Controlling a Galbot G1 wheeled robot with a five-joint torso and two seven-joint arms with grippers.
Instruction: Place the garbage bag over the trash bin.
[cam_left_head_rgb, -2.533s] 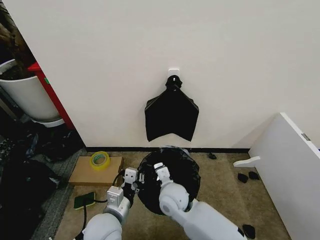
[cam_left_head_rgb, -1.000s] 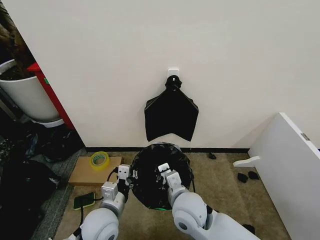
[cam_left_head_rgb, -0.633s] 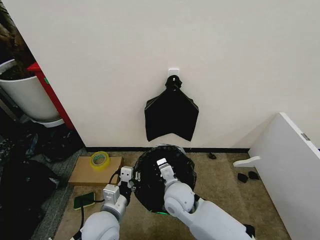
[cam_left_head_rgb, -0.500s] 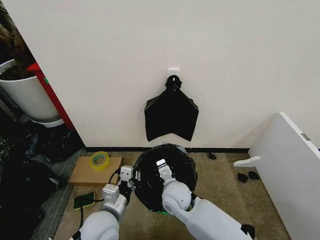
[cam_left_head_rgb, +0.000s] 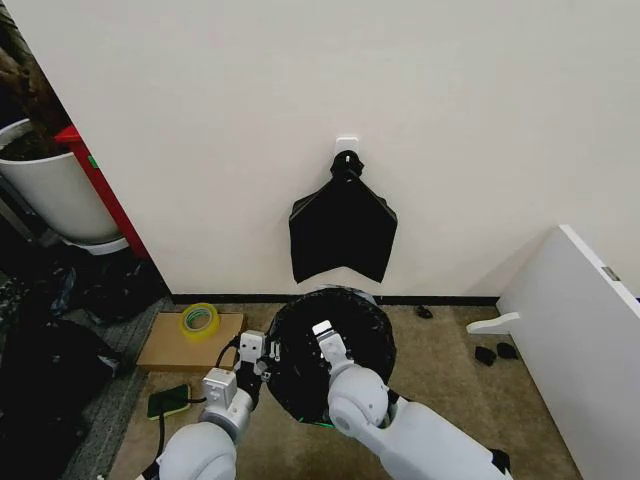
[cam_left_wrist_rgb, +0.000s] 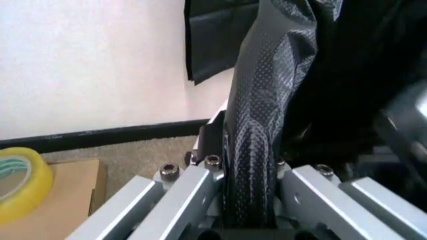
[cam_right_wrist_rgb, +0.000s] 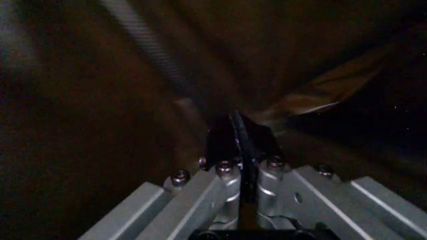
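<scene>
Head view, nearest first: both white arms reach forward from the lower edge to the garbage bag (cam_left_head_rgb: 345, 345), a glossy black crinkled mass that sits on the floor just in front of the wall and covers the trash bin almost completely, so only a pale strip of the bin's rim can be made out at the far edge. The left gripper (cam_left_head_rgb: 262, 362) is at the bag's 9 o'clock edge; in the left wrist view its fingers (cam_left_wrist_rgb: 207, 150) are closed tight on a fold of the dotted black film (cam_left_wrist_rgb: 257, 125), which runs up between them. The right gripper (cam_left_head_rgb: 328, 345) is sunk into the bag's open mouth near the centre; the right wrist view is very dark, yet its fingers (cam_right_wrist_rgb: 227, 145) can be seen pressed together on a thin pleat of film (cam_right_wrist_rgb: 240, 132).

At the bag's 9 o'clock, well apart, a roll of yellow tape (cam_left_head_rgb: 199, 320) lies on a flat cardboard box (cam_left_head_rgb: 190, 343); a green-edged pad (cam_left_head_rgb: 168, 403) lies nearer the robot. Beyond, at 12 o'clock, a flat fan-shaped black bag bundle (cam_left_head_rgb: 342, 225) hangs on the wall (cam_left_head_rgb: 450, 120) from a white hook (cam_left_head_rgb: 346, 143). A white planter (cam_left_head_rgb: 50, 190) is cut off at the far left, a white cabinet (cam_left_head_rgb: 580, 340) at the right. No writing is legible anywhere.
</scene>
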